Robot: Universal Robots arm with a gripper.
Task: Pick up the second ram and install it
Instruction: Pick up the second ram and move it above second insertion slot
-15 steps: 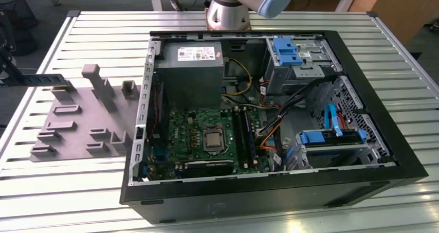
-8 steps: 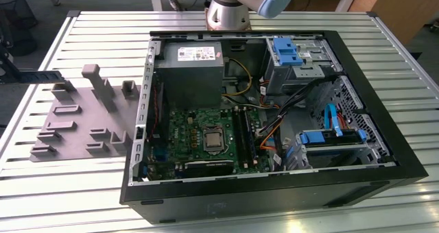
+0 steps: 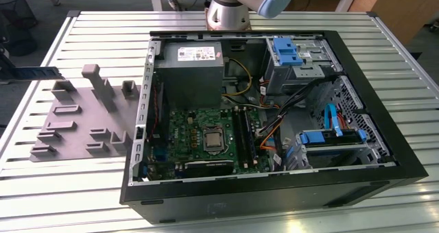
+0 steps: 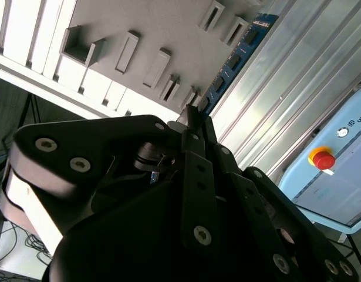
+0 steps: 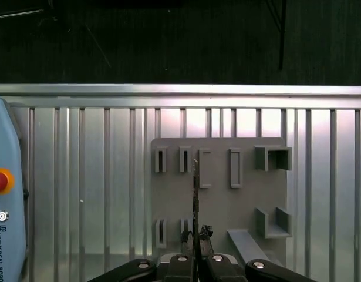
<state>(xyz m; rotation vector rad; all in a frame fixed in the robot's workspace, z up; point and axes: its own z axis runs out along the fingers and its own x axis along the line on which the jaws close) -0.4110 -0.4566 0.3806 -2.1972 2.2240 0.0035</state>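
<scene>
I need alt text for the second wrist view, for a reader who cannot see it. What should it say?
The black tool holds one end of the second ram, a narrow blue board with dark chips, with a grey slotted plate and a ribbed metal table behind it. A light-blue device with a red button is nearby.

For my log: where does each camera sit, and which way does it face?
Exterior view: off the arm, looking down on the open computer case, gray holder plate and arm base.
First wrist view: on the wrist, looking straight down past the gripper at the plate.
Second wrist view: on the wrist, slanting along the gripper to the ram stick it grips.
Both wrist views share stick, plate, pendant.
</scene>
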